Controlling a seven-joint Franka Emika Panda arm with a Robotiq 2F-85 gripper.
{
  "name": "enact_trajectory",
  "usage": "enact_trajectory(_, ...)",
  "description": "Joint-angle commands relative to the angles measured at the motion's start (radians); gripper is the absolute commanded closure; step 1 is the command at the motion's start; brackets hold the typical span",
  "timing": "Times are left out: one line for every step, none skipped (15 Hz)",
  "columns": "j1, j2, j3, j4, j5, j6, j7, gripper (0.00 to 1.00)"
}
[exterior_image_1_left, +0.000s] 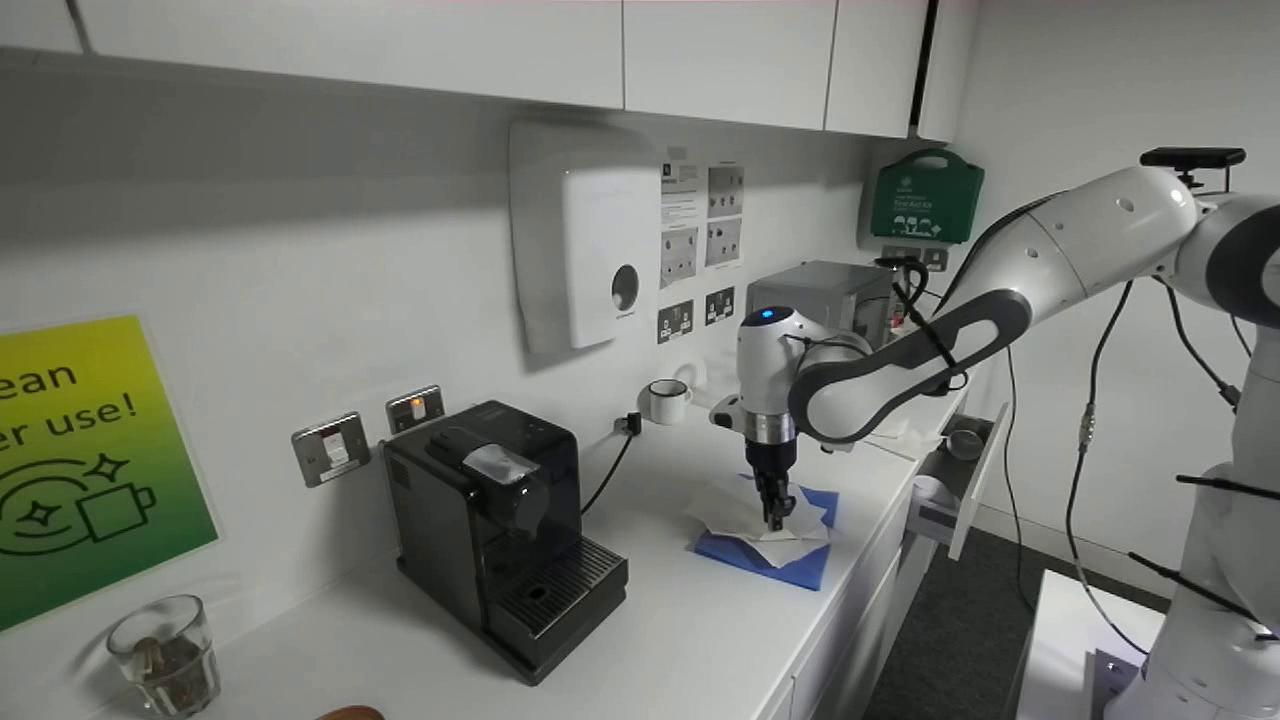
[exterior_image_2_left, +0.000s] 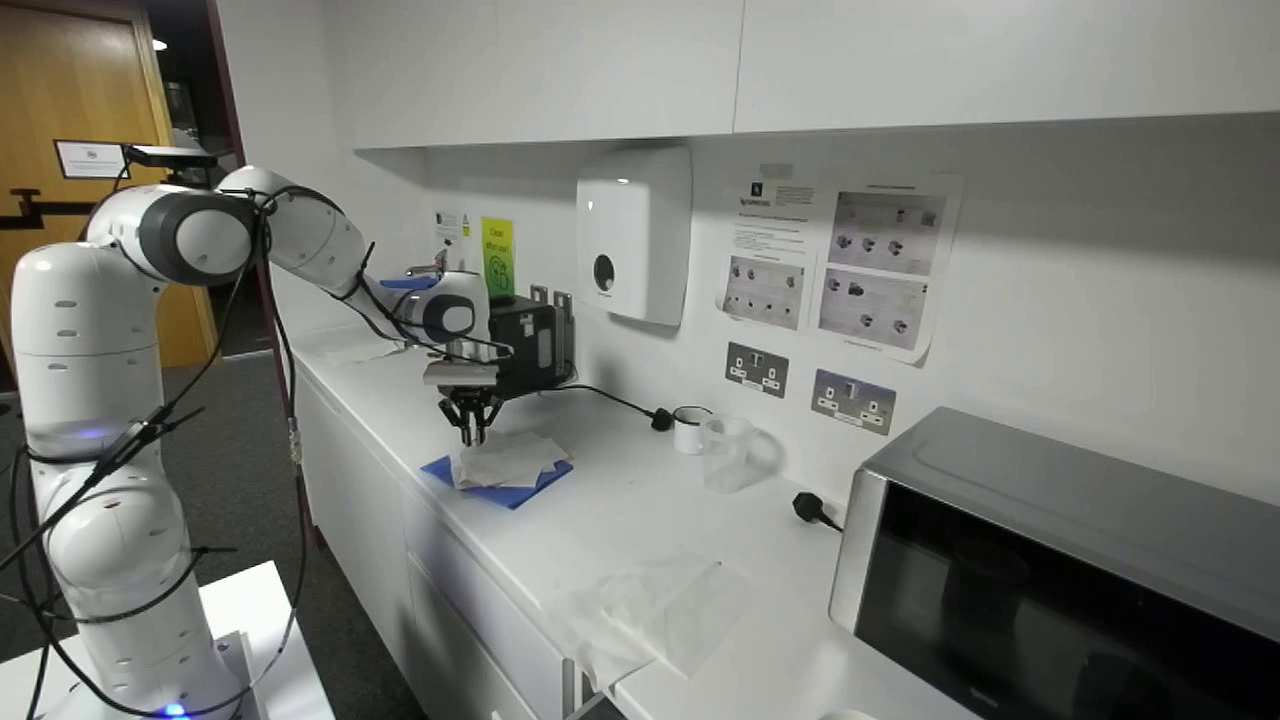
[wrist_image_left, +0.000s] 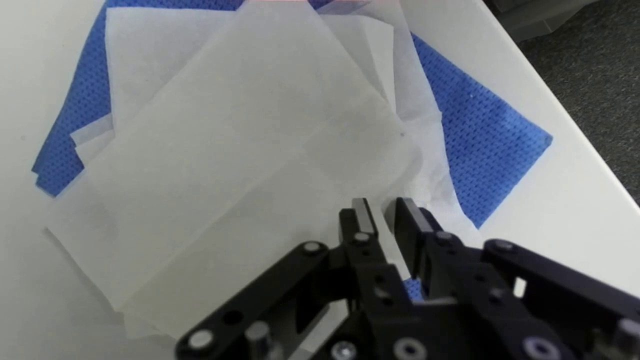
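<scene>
Black two-fingered gripper (wrist_image_left: 382, 210) pointed down, jaws stood narrowly apart, thin white paper sheets (wrist_image_left: 225, 165) overlapped beneath it, on a dimpled blue cloth (wrist_image_left: 485, 135), on a white counter (wrist_image_left: 555, 215).

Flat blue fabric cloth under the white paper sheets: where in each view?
In an exterior view: blue cloth, right of centre, lower half.
In an exterior view: cloth, left of centre, lower half.
Wrist view: cloth, mainly left, top, right.
Shared landmark: white paper sheets on top.
</scene>
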Motion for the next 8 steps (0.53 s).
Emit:
enact_trajectory(-0.008, -0.037, -0.003, -0.031, 0.028, 0.005, -0.025, 1.00)
enact_trajectory(-0.008, -0.038, -0.004, -0.031, 0.030, 0.005, -0.024, 1.00)
enact_trajectory(-0.008, -0.040, -0.004, -0.033, 0.031, 0.005, -0.021, 1.00)
enact_trajectory(-0.008, -0.043, -0.004, -0.034, 0.034, 0.005, -0.020, 1.00)
enact_trajectory(-0.009, -0.050, -0.005, -0.038, 0.033, 0.004, -0.012, 1.00)
enact_trajectory(-0.010, -0.062, -0.007, -0.045, 0.036, 0.006, -0.012, 1.00)
enact_trajectory(-0.012, -0.074, -0.010, -0.052, 0.037, 0.004, -0.008, 1.00)
enact_trajectory(-0.016, -0.094, -0.016, -0.065, 0.042, 0.006, -0.009, 1.00)
